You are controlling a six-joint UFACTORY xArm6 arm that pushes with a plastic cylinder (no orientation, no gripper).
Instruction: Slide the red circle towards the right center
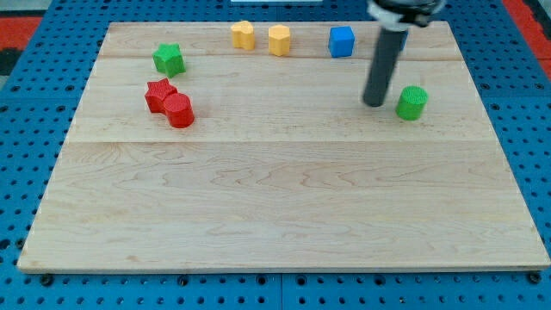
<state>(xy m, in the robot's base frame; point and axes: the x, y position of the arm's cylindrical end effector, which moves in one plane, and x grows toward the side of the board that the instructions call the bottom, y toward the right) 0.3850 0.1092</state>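
Observation:
The red circle (180,111) lies on the wooden board at the view's left, touching a red star (158,93) just up and left of it. My tip (374,102) rests on the board at the view's upper right, far to the right of the red circle. A green round block (411,102) sits just right of my tip, a small gap apart.
A green star (169,58) lies at the upper left. Two yellow blocks (244,35) (279,40) and a blue cube (342,41) line the board's top edge. The wooden board (284,215) lies on a blue pegboard table (26,129).

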